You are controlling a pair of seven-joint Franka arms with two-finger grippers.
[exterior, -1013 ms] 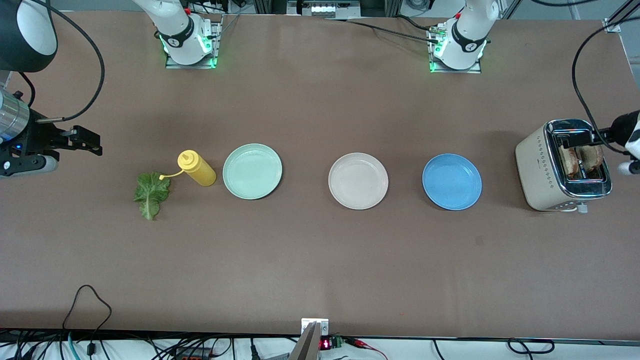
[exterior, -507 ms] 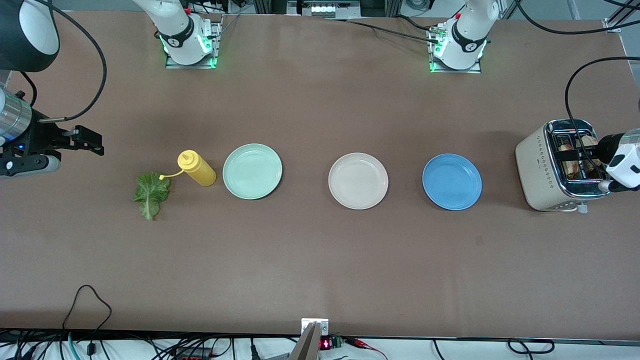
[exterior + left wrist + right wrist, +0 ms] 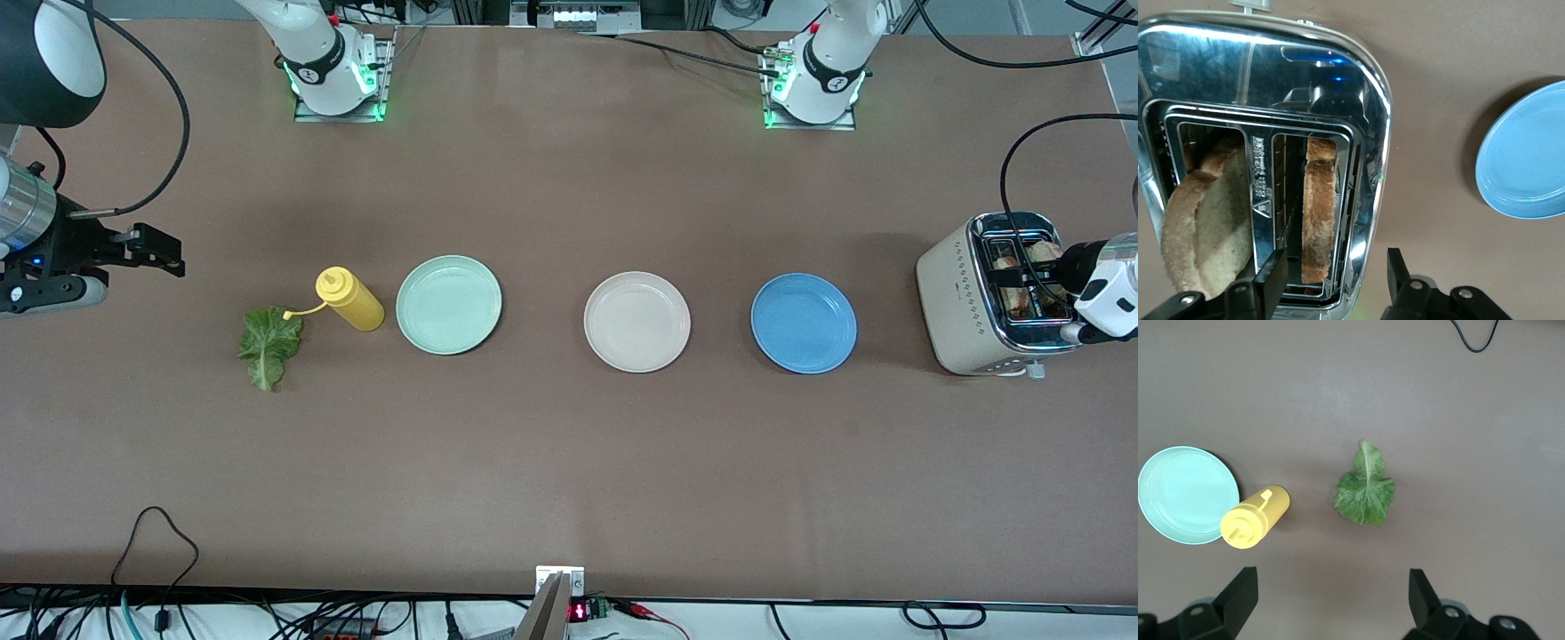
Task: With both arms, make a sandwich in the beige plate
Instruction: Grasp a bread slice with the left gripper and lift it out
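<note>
Left claw [image 3: 1331, 280] hangs over the toaster [image 3: 965, 302], part open, fingers astride one bread slice [image 3: 1319, 213], gripping nothing. Right claw [image 3: 1331, 600], wide open and empty, waits above the lettuce [image 3: 1365, 495].

Yellow bottle [image 3: 349, 299] lies beside mint plate [image 3: 449, 305]; blue plate [image 3: 804, 323] near toaster [image 3: 965, 302].

A lettuce leaf [image 3: 1365, 492] lies near a yellow squeeze bottle [image 3: 1253, 518], which is close to the mint-green plate [image 3: 1179, 490].

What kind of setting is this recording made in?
Probably a robotics lab staged as a kitchen: arm bases bolted to a brown table, loose cables at its edge, and a toaster.
</note>
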